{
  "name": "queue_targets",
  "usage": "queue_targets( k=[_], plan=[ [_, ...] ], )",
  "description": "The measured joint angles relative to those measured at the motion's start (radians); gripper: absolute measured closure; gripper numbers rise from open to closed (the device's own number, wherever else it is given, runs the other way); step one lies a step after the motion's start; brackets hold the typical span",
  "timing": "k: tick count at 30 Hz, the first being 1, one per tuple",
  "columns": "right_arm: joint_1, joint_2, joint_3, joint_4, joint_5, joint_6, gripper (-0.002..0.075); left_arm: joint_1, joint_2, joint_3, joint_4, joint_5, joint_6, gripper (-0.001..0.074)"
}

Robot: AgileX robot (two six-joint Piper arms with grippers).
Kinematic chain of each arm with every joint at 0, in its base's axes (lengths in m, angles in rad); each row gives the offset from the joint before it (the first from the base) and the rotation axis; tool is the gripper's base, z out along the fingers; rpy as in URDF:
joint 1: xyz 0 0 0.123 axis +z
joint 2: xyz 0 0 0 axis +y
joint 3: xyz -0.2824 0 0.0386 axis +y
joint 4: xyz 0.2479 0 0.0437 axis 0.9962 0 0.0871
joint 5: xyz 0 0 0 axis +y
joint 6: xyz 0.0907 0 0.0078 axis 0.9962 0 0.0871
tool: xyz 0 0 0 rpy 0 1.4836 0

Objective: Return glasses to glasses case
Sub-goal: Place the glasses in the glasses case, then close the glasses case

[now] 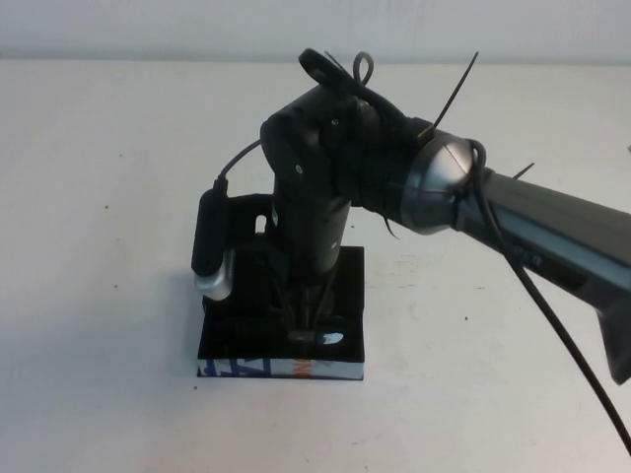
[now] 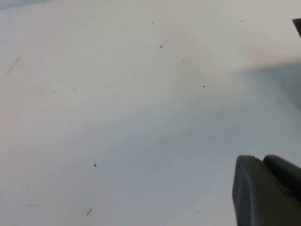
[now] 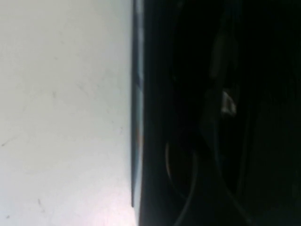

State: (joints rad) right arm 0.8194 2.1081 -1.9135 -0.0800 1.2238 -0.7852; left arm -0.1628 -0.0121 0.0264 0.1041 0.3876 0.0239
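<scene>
While the right gripper (image 1: 311,330) reaches down into the open glasses case (image 1: 347,296) on the white table (image 1: 99,296), its body hides most of the glasses (image 1: 330,338). The left gripper (image 2: 268,190) is barely visible beside bare table.

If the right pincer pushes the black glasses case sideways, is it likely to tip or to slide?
Probably slide: the glasses case lies low and flat on the table. Its square box shape suggests stiffness, and it should not roll. The right pincer reaches down into it, so it may drag the case along. The left pincer is above bare table.
</scene>
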Motion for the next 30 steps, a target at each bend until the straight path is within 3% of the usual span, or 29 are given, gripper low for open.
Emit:
queue_targets(
  k=[6, 9, 12, 15, 30],
  plan=[
    [-0.002, -0.088, 0.016, -0.026, 0.002, 0.097, 0.0419, 0.0, 0.0, 0.0, 0.0, 0.0, 0.0, 0.0736],
    [-0.002, -0.177, 0.078, -0.026, 0.002, 0.133, 0.0508, 0.0, 0.0, 0.0, 0.0, 0.0, 0.0, 0.0736],
    [-0.004, -0.269, 0.162, -0.032, 0.006, 0.157, 0.0647, 0.0, 0.0, 0.0, 0.0, 0.0, 0.0, 0.0736],
    [-0.018, -0.324, 0.196, -0.025, 0.017, 0.188, 0.0711, 0.0, 0.0, 0.0, 0.0, 0.0, 0.0, 0.0736],
    [-0.132, -0.342, 0.203, 0.031, -0.026, 0.216, 0.0737, 0.0, 0.0, 0.0, 0.0, 0.0, 0.0, 0.0736]
  ],
)
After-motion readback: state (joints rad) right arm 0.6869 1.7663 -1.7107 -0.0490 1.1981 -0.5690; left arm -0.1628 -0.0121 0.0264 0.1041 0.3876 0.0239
